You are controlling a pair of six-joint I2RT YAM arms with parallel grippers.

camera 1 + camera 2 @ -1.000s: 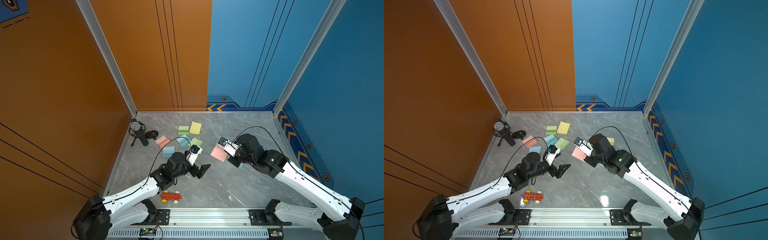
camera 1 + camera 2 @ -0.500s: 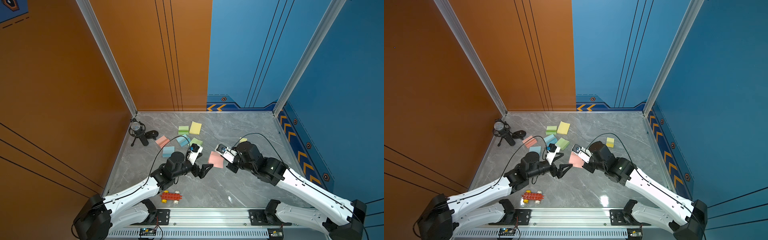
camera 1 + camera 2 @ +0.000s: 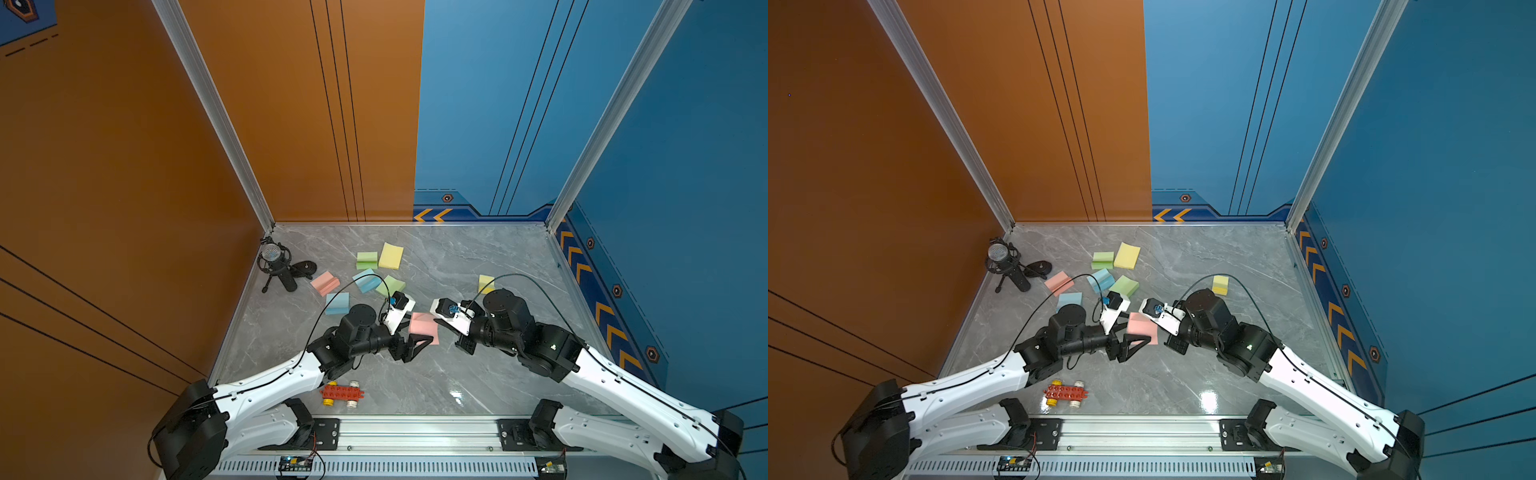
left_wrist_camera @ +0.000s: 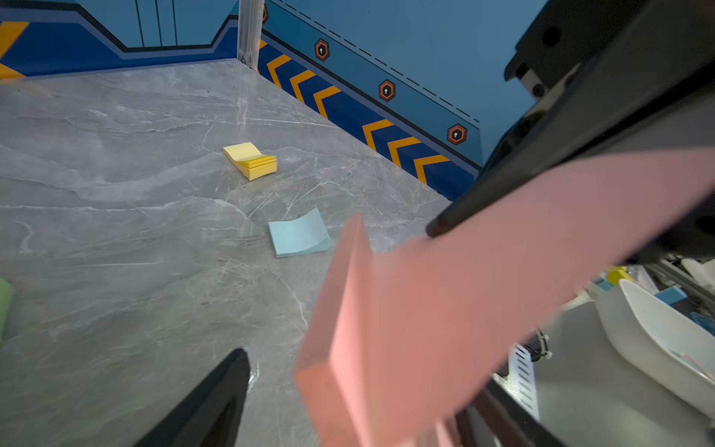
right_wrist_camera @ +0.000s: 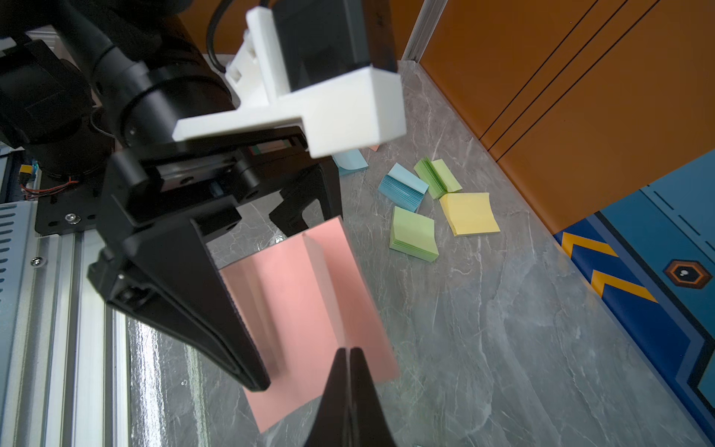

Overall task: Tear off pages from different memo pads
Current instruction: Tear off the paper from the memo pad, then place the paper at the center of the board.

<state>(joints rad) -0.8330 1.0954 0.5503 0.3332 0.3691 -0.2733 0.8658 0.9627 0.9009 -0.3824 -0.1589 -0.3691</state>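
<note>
Now pink memo pad [image 3: 424, 326] farther left, within left hand [image 3: 419, 332]

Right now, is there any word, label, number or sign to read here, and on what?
No readable words or numbers.
Orange chevrons on the blue wall strip: arrow signs only.
Hexagon badges: tiny white mark, no letters.
Memo pads: blank.
Circuit board by the rail: too small to read.

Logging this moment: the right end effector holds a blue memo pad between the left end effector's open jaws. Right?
No: the memo pad is pink, not blue, as the right wrist view shows. The right end effector does hold it between the left end effector's open jaws.
</note>
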